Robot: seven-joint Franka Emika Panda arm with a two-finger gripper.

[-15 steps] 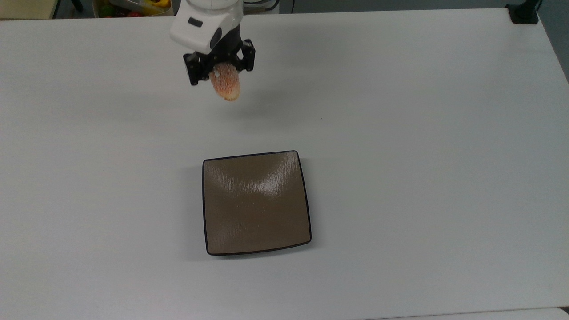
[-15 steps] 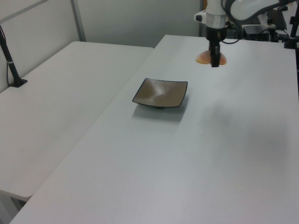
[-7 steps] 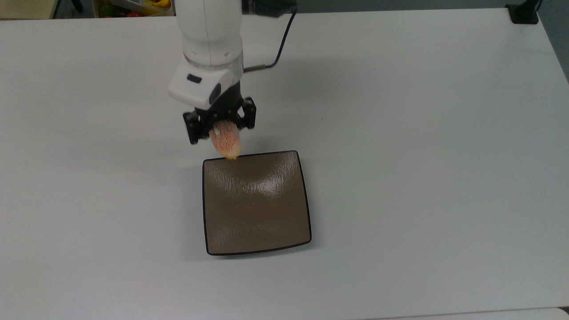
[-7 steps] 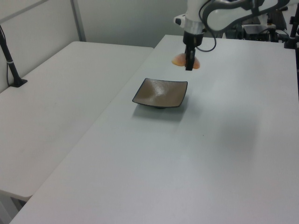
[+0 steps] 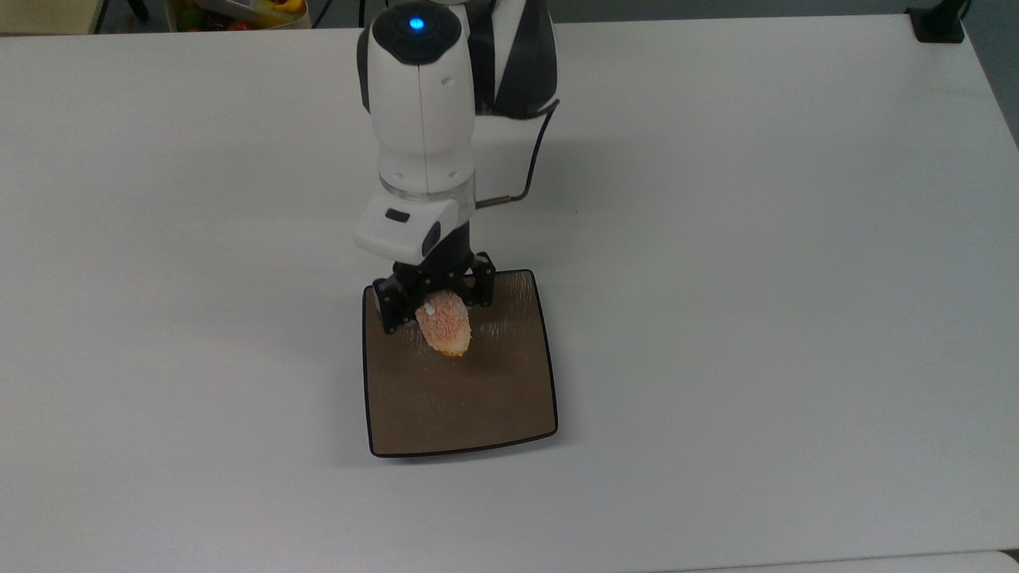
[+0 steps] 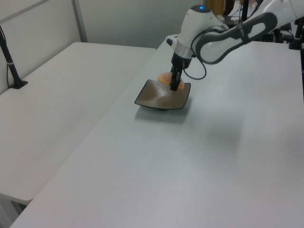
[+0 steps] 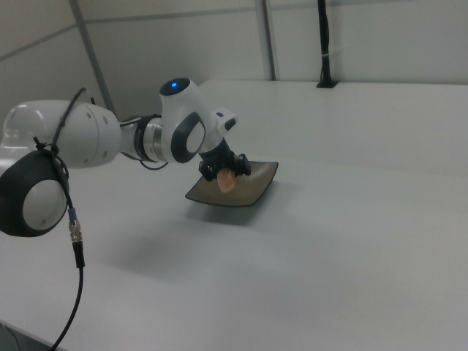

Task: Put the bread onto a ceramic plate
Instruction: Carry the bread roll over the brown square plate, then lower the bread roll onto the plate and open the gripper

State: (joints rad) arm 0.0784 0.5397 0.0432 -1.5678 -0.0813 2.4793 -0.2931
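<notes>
Jaws (image 5: pixel 436 306) closed on bread (image 5: pixel 446 322), held over far half of plate (image 5: pixel 470 398) on bench (image 5: pixel 756 278); contact with plate unclear. Risks: release from height lets oval roll tumble toward rim; sugary crust may stick to one jaw, dragging bread off on retreat.

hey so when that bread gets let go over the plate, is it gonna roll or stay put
Probably stays put. The bread is oval with a grainy crust, so it likely grips rather than slides. It may tip onto its side, though the gripper holds it around the middle. The plate dips toward its middle, which should stop any roll.
</notes>
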